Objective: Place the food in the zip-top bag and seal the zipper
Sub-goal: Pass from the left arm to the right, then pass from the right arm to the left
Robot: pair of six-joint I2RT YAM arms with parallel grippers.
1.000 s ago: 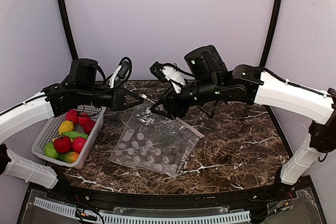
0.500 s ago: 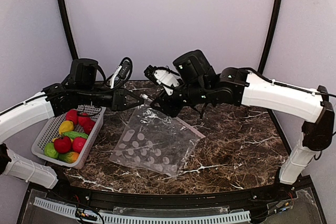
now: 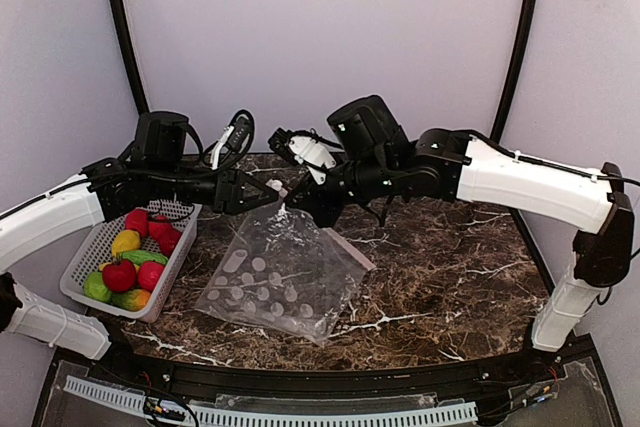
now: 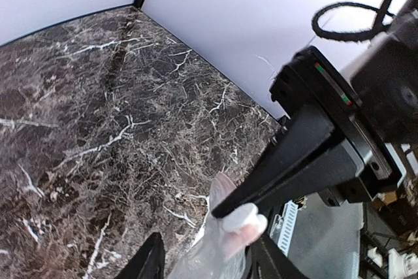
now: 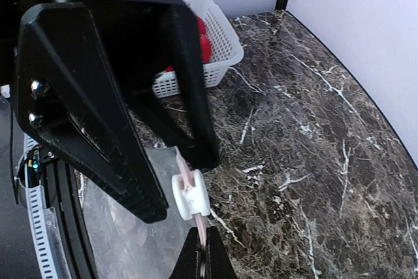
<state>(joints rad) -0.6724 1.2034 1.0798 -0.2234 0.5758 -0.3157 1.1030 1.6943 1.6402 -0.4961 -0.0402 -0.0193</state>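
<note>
Looks like the step of getting the mouth open, with nothing bagged yet. Keep the right claw [image 5: 200, 246] clenched, as now, on the thin pale pink zipper strip [image 5: 182, 168] just beside the small white slider tab [image 5: 189, 195], holding that far edge of the large clear dotted plastic zip-top bag [image 3: 275, 282] raised off the dark marbled surface [image 3: 450, 267]. Bring the left claw [image 4: 209, 259], released at present with a finger on either side of the tab, shut on the tab alone and not on the film under it. Then draw the tab along the strip in a straight line away from the right claw, keeping the strip taut to avoid bunching the film or tearing it out of the grip. Go slowly at the start, likely the stiffest part of the travel. Leave the small glossy toy fruits and vegetables [image 3: 120, 274] in place in the white mesh plastic basket [image 3: 85, 252] at the left, well apart from the bag, until after opening the mouth

Set against a second ago, shows the grip handed over: left claw then shut at the bag's far corner with the right claw spread beside it, now the reverse. Shows also the right arm [image 3: 520, 177] swung further left, and the bag slid a little to the left, its far corner drawn up into a peak between the two claws
</note>
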